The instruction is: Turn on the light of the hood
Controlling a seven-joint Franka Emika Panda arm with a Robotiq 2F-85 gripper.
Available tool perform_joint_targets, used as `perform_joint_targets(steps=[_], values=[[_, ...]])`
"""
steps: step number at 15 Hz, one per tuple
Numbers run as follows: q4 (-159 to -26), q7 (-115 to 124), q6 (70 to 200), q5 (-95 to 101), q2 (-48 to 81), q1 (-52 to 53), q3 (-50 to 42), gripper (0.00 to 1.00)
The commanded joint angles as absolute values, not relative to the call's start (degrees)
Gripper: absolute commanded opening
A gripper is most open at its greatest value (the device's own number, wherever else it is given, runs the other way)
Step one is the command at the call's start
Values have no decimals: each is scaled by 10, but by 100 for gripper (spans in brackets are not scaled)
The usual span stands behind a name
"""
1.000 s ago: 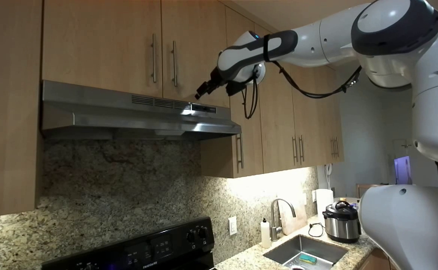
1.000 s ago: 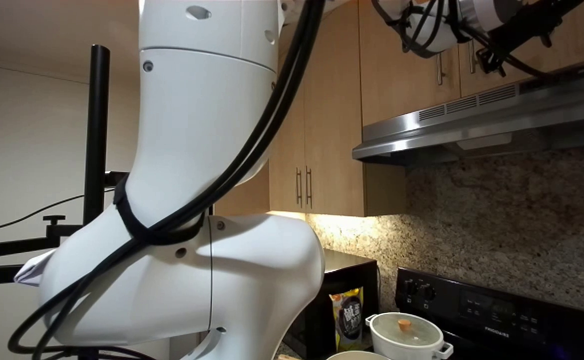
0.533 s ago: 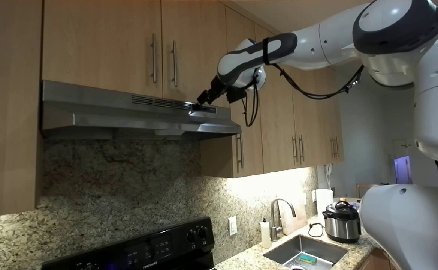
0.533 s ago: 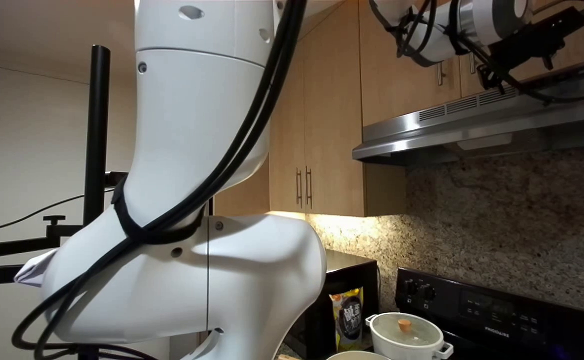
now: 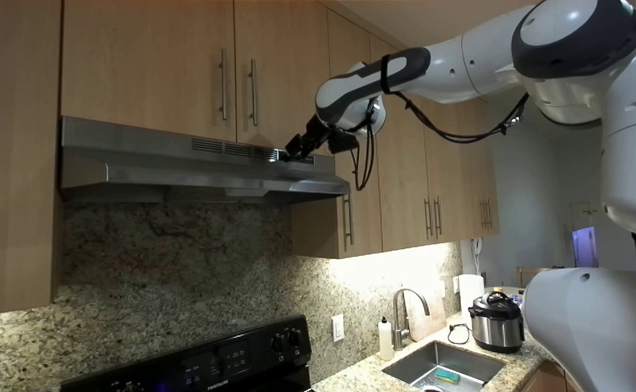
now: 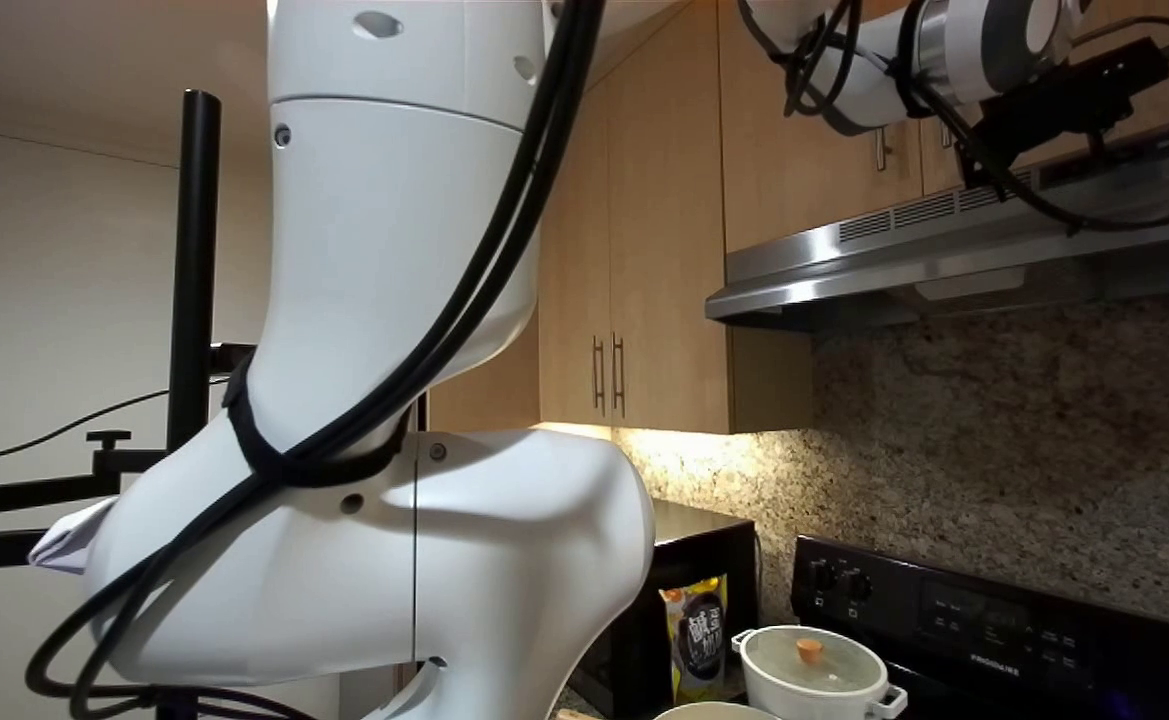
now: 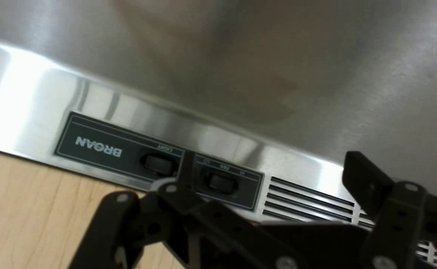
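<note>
Several light wooden cabinets (image 5: 149,65): up top, steel bar handles (image 5: 223,84) and all.
Wide brushed stainless-steel hood (image 5: 187,166): right beneath two of them, gleaming.
Black two-fingered pincer (image 7: 270,158): jaws apart at the hood's front; contact, I can't tell!
Pale rectangular light (image 6: 971,284): on the hood's underside, looking dull.
Dark control panel (image 7: 128,160): one finger (image 7: 186,172) across it in the wrist view.
Black LIGHT switch (image 7: 158,164): just beside that finger!

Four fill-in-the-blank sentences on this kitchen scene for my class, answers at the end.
The control panel of the hood bears the name ____.
The switch farther from the vents is labelled ____.
Rather than shut, the gripper is ____.
In an exterior view, the lidded pot is coloured ____.

Missing words: BROAN; LIGHT; open; white.
</note>
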State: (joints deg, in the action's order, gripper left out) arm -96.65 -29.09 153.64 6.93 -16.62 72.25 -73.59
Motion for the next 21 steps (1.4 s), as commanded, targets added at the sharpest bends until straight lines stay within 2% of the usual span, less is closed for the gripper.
perform_joint_targets(steps=[1, 13, 21], values=[[-967, -311, 1531, 35, -148, 712, -735, 100], [-953, -315, 1531, 23, -124, 732, -780, 100], [-931, -316, 1526, 42, -132, 802, -832, 100]])
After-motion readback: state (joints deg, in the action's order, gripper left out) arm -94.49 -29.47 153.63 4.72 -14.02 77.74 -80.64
